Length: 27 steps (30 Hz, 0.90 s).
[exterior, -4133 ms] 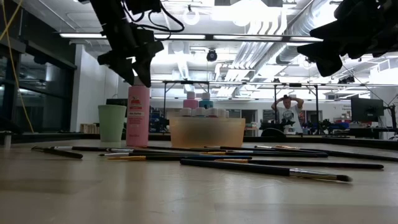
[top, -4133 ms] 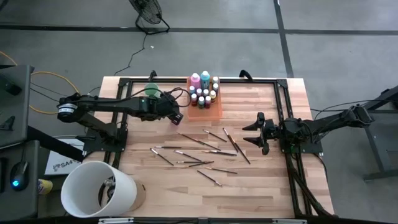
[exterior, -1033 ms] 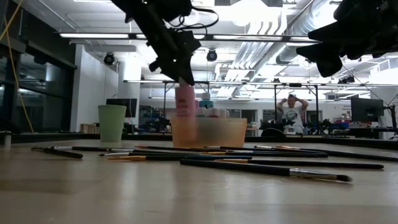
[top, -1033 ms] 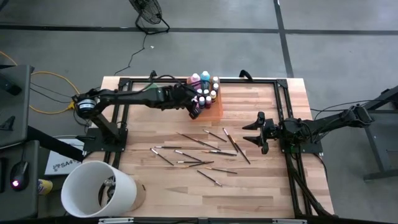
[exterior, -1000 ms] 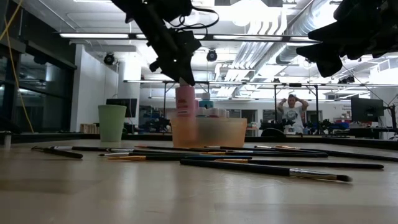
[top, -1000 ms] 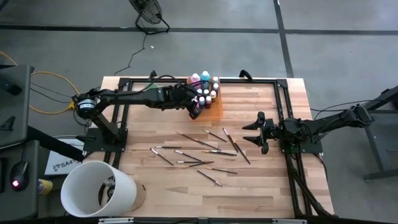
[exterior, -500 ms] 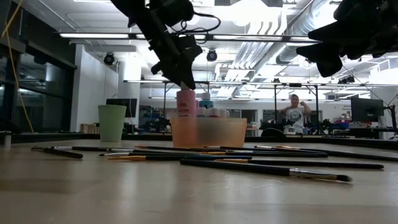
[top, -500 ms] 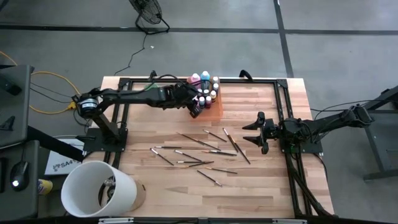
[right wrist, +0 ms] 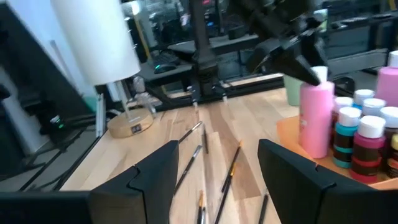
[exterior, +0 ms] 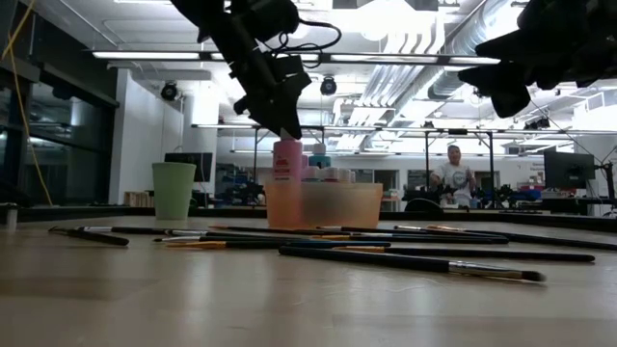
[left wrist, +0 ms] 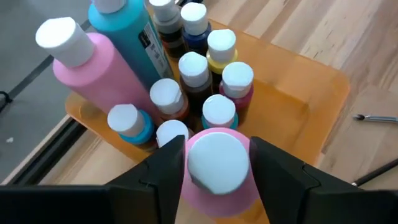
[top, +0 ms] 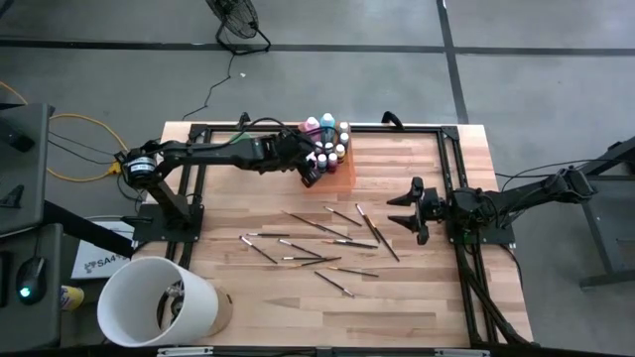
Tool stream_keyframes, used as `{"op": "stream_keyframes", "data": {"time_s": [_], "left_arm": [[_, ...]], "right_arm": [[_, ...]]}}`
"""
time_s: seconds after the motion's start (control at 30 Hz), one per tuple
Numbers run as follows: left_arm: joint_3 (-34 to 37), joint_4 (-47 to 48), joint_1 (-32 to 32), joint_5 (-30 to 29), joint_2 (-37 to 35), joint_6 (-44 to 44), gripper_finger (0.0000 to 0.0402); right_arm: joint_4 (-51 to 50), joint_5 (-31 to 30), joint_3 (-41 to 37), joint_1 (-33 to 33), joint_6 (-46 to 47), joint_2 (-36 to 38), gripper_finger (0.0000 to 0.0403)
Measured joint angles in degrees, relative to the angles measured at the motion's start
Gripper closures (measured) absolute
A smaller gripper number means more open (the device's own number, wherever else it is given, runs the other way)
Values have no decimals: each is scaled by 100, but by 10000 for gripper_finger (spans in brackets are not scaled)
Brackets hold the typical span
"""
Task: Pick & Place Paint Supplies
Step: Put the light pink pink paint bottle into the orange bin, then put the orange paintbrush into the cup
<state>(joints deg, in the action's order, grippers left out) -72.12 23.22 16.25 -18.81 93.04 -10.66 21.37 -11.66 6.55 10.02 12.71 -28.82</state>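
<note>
At the left of the high view we saw the left arm stretched across the table's far edge, the left gripper [top: 310, 175] poised over the near-left corner of the translucent orange tray [top: 345, 178] in the upper centre of the frame. In the left wrist view its two fingers [left wrist: 166, 163] flanked the white cap of a pink bottle [left wrist: 219, 167], which stood in the tray beside the tiny pale-capped bottles [left wrist: 193, 67], a taller pink bottle [left wrist: 93, 59] and a teal bottle [left wrist: 127, 28]. The jaws looked parted, with slivers of space either side of the cap, though we could not tell for certain whether the pads were clear of it. The low view showed the bottle [exterior: 286, 159] upright, its base down inside the tray wall [exterior: 337, 204], so we judged the step in hand to be letting it go. Done well, that meant spreading the fingers evenly and lifting straight up, without brushing the cap or tipping the small neighbours packed close behind it.

Moving right, about a dozen dark-handled brushes [top: 319, 228] lay scattered on the bare wood at mid-frame, well apart from the tray and yet to be collected. At the right of the frame the right gripper [top: 404, 213] waited above the table, fingers apart and holding nothing.
</note>
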Motion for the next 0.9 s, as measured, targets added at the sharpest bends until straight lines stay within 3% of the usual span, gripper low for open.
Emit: {"op": "stream_keyframes", "data": {"time_s": [0.37, 0.63, 0.8, 0.9], "left_arm": [[2, -22, 0, -303, -481, 666, 223], [15, -226, -13, -605, -1133, 1337, 222], [464, -760, -10, -458, -1652, 1709, 222], [915, -1219, -9, -344, -2062, 1909, 222]], "right_arm": [[-443, -738, 288, -7, 402, -40, 188], [-2148, -1333, 1575, -264, 351, -238, 188], [-3694, -1274, 2486, -756, 914, -691, 188], [-4554, -856, 3055, -1117, 1247, -1090, 188]]}}
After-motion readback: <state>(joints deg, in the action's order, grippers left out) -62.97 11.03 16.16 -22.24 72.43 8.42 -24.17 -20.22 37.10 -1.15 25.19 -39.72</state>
